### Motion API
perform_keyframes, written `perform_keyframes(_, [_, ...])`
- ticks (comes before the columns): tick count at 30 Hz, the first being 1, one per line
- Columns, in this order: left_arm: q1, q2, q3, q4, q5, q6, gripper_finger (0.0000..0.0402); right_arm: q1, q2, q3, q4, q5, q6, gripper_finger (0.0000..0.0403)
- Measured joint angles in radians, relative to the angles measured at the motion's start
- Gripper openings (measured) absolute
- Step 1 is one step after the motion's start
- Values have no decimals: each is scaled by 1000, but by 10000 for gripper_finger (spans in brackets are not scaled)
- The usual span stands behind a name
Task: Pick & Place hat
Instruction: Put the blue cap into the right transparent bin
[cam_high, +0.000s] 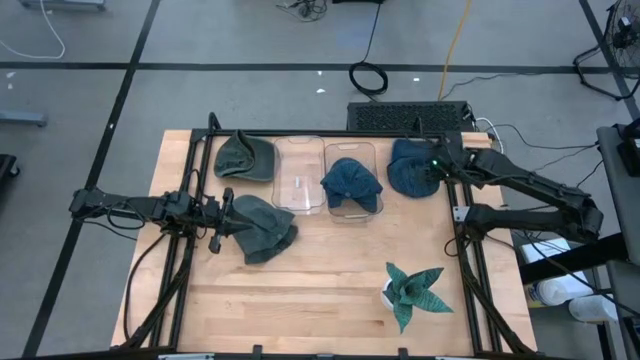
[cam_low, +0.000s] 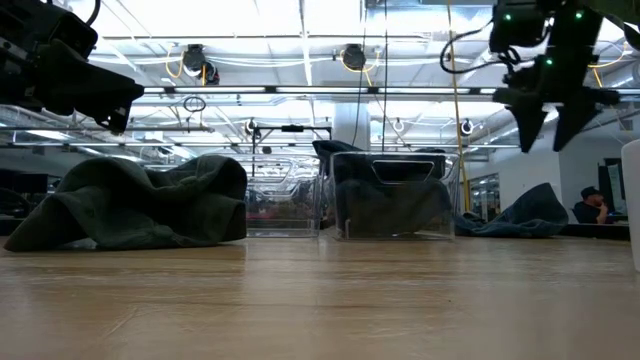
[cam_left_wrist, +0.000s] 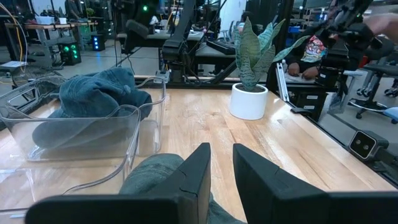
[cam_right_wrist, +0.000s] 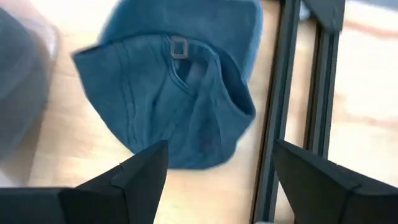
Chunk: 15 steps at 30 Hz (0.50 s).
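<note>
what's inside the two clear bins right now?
The right clear bin holds a blue hat. The left clear bin looks empty. Whatever lies under the blue hat is covered.

Light is even and bright from overhead, so the pale wooden table in the high view carries only soft, short shadows beside the hats and the white-potted striped plant. In the low view the ceiling lamps glare white behind everything, turning the crumpled dark green hat and the clear plastic bin nearly into silhouettes, and the near tabletop is out of focus. The right wrist view is smeared with blur across the blue denim cap, while the left wrist view is sharp on the plant and soft close up.
</note>
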Motion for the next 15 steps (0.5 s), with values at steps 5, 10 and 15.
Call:
perform_keyframes(5, [0,0,0,0,0,0,77,0,-24,-77,8,-42,98,274])
perform_keyframes(10, [0,0,0,0,0,0,77,0,-25,-136,12,-48,178,273])
perform_keyframes(15, [0,0,0,0,0,0,77,0,-26,-196,100,-32,213,265])
